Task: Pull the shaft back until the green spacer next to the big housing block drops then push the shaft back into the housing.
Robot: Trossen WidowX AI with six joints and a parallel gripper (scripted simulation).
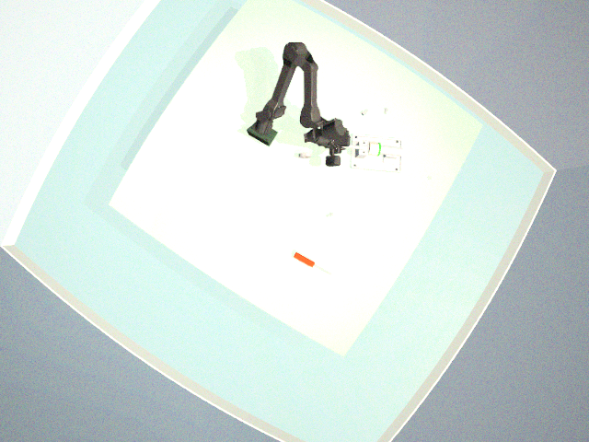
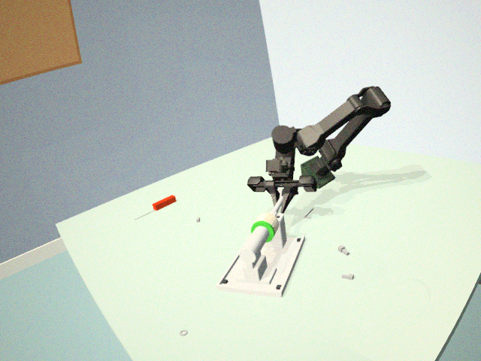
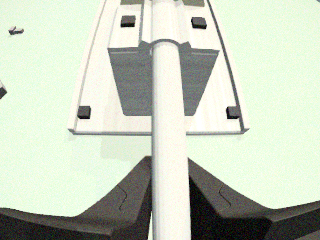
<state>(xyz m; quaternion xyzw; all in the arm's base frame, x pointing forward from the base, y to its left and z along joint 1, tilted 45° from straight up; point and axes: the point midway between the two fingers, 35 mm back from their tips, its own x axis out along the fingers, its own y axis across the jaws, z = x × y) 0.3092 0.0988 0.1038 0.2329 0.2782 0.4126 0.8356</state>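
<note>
My gripper (image 2: 281,210) (image 3: 164,163) is shut on the bare end of the white shaft (image 3: 168,125) (image 2: 278,204), outside the fixture. The shaft runs into a notched upright block (image 3: 132,80) (image 2: 281,233) at this end of the white base plate (image 2: 291,257) (image 3: 90,82). Beyond that block, a cream spacer (image 2: 272,219) sits around the shaft line. The green spacer (image 2: 264,222) (image 1: 380,149) is up beside it, between it and a thick white cylinder (image 2: 255,241). The green spacer is not on the table. The shaft's inner end is hidden.
An orange-handled screwdriver (image 1: 304,259) (image 2: 164,202) lies well away from the fixture. Two small screws (image 2: 343,250) (image 2: 348,276) lie beside the base plate. A small ring (image 2: 183,332) and a small grey part (image 2: 198,219) also lie on the table, as does a thin dark piece (image 2: 309,213).
</note>
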